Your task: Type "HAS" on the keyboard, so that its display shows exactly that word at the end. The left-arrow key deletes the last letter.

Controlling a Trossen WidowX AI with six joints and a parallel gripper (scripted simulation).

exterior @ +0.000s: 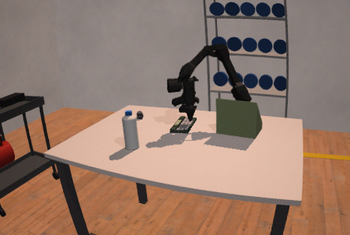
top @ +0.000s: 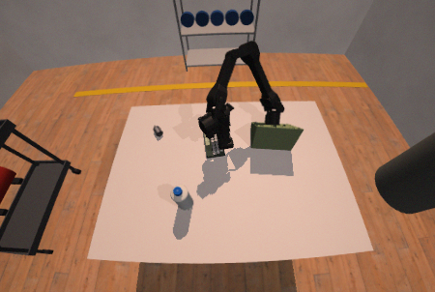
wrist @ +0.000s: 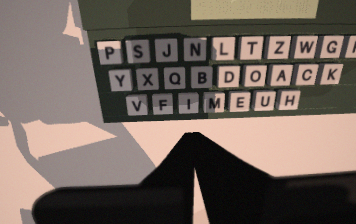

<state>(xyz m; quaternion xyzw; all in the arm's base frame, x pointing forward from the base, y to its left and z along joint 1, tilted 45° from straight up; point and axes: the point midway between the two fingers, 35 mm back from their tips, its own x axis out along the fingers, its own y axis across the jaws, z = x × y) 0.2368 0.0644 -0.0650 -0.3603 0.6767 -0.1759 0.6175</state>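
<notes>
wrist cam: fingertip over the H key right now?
No, the shut gripper tip sits on bare table below the I key; the H key lies well right.

Floor (top: 81, 97): wood planks, slight sheen; table (exterior: 221, 171): smooth matt top; arm (exterior: 205, 54): matt black; keyboard (wrist: 150, 107): matt green, pale smooth keys; rack (exterior: 286, 58): thin grey metal.
</notes>
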